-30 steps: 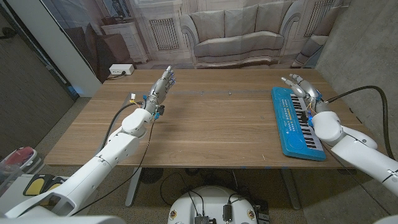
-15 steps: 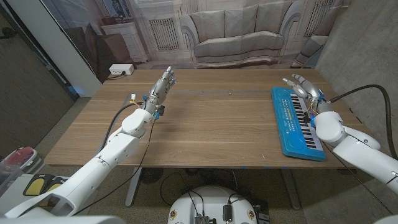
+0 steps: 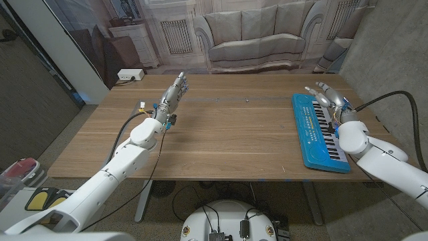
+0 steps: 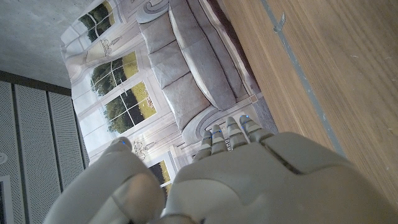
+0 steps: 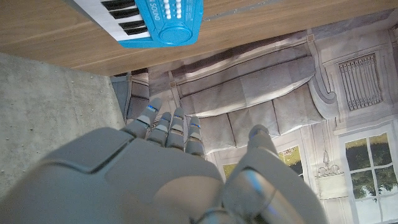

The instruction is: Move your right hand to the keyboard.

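While the keyboard point(image 3: 319, 132) runs lengthwise away from the robot, the right robot hand point(image 3: 327, 96) hovers spread, empty.

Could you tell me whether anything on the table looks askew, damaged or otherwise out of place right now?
Nothing stands out. The blue keyboard lies flat and whole near the table's right edge, slightly angled to it. The right hand is over its far end, and the left hand is at the far left, holding nothing.

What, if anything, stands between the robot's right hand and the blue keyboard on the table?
Nothing visible does. The right hand is at the far end of the keyboard, above its keys, holding nothing; no other object lies between them on the table.
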